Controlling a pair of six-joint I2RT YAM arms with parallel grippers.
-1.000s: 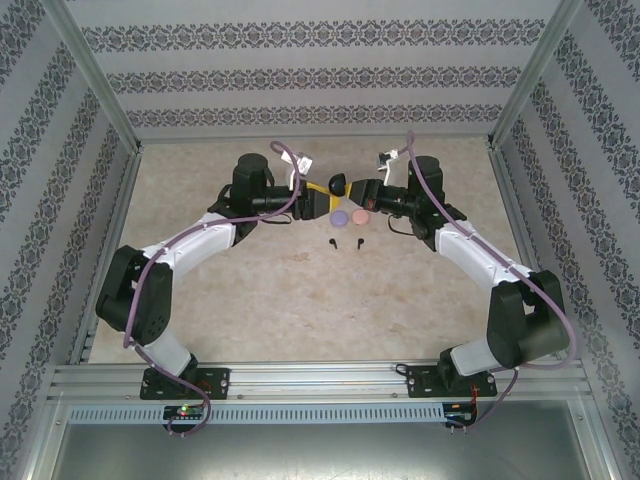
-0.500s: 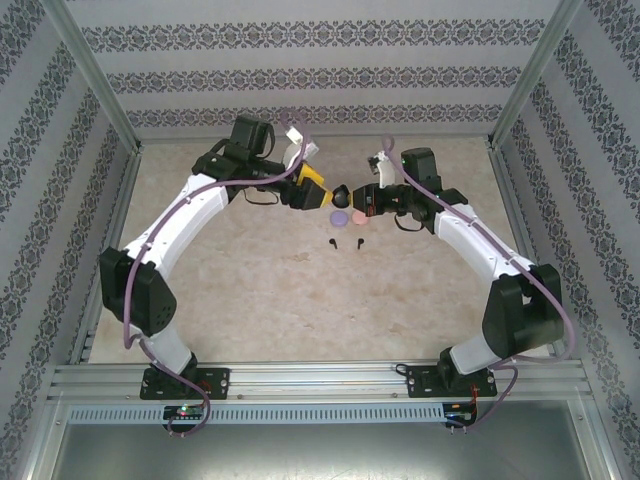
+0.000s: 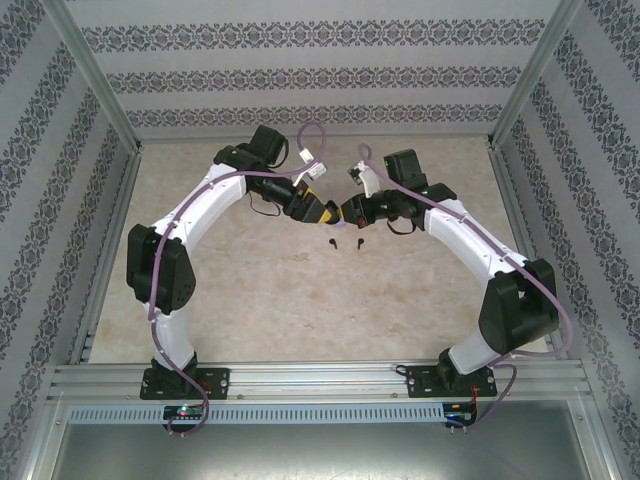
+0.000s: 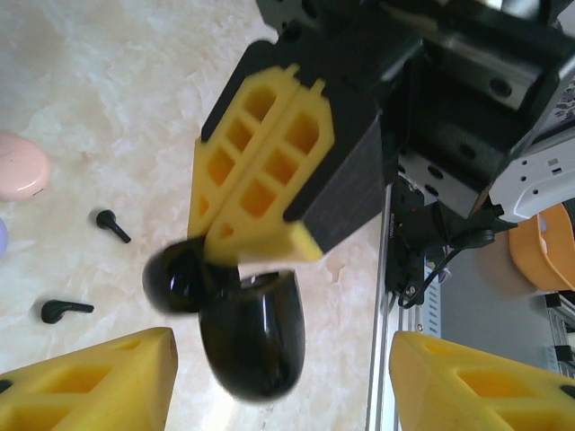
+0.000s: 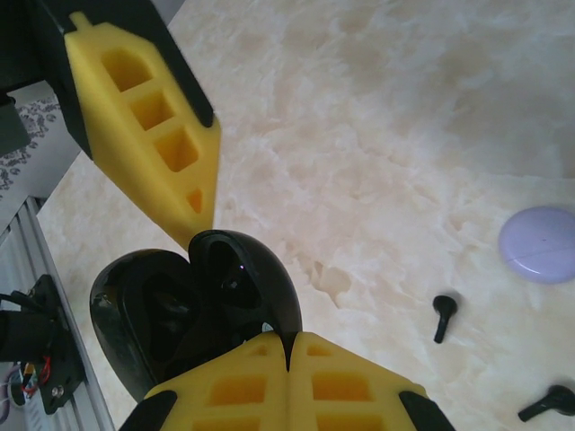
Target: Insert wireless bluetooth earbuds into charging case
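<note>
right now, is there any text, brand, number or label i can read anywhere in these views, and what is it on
No text can be read in any view.
black charging case: glossy shell, no brand or mark showing.
pink case and lilac case: plain lids, no print showing.
wallpaper: ornament bands, no letters.
small board at the left arm's base: too small to read any marking.

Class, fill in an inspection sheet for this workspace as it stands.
Surface: marbled beige tabletop.
Job's things: open black case held above the table; two black earbuds loose on it; lilac case and pink case lying closed.
Clutter: nothing seen.
End effectors: right end effector shut on black case; left end effector open, close to it.
Cables: purple cables run along both arms.
Surroundings: patterned walls, aluminium frame.
</note>
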